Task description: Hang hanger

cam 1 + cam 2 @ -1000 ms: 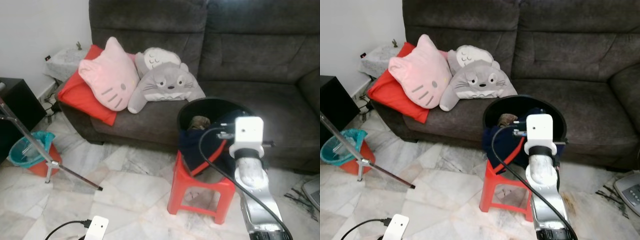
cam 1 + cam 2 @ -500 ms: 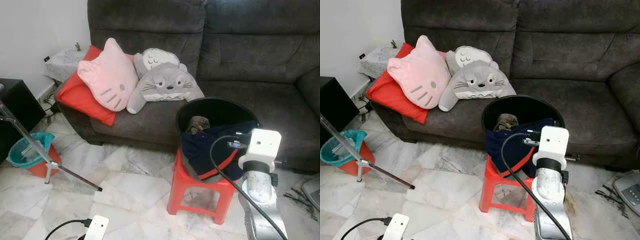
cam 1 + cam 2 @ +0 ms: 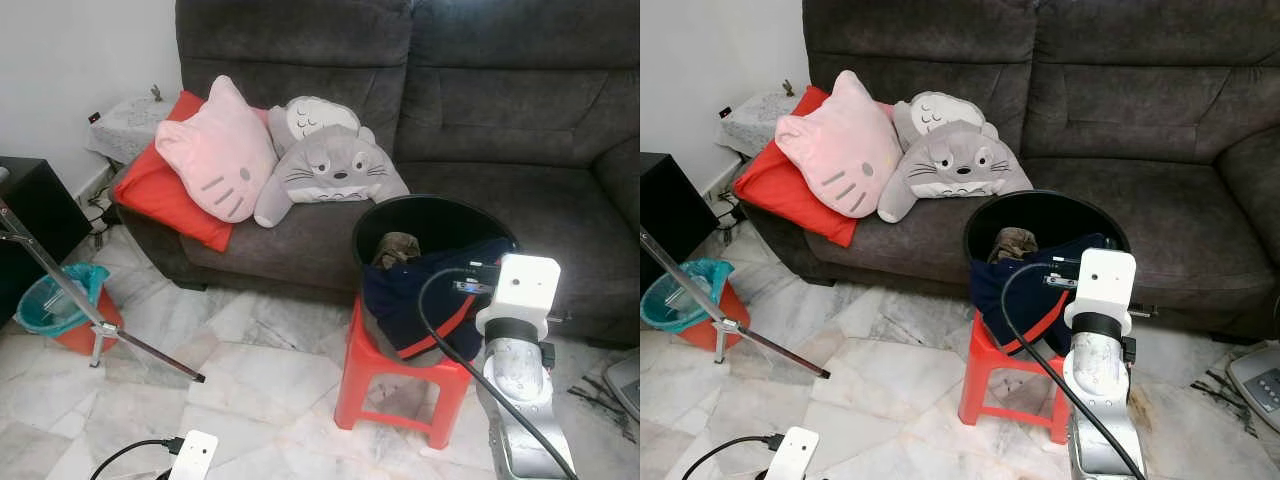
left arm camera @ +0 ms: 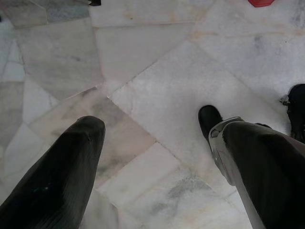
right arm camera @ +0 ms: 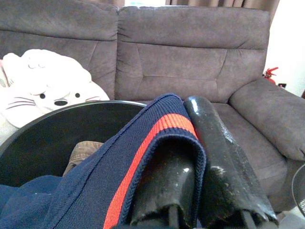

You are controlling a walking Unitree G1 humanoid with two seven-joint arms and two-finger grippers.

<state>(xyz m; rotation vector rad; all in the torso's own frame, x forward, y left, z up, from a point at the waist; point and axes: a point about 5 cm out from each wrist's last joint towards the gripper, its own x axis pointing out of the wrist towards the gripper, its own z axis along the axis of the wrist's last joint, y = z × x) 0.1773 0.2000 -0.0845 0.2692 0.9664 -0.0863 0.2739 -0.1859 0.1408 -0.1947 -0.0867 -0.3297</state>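
Fingers of the right gripper (image 5: 190, 191) are pinched together on the edge of a navy garment with a red stripe (image 3: 420, 300), which drapes from a black basket (image 3: 400, 215) on a red stool (image 3: 390, 375) before the sofa (image 3: 480, 90). No hanger can be made out. The cloth trails from the fingers toward the basket, so the right arm is the nearer. Down by the floor (image 4: 167, 71), the left gripper (image 4: 157, 138) hangs idle, fingers spread.

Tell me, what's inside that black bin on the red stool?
A brownish bundle of cloth lies inside the black bin, and a navy garment with a red stripe drapes over its rim, pinched by the right gripper. Anything beneath is covered.
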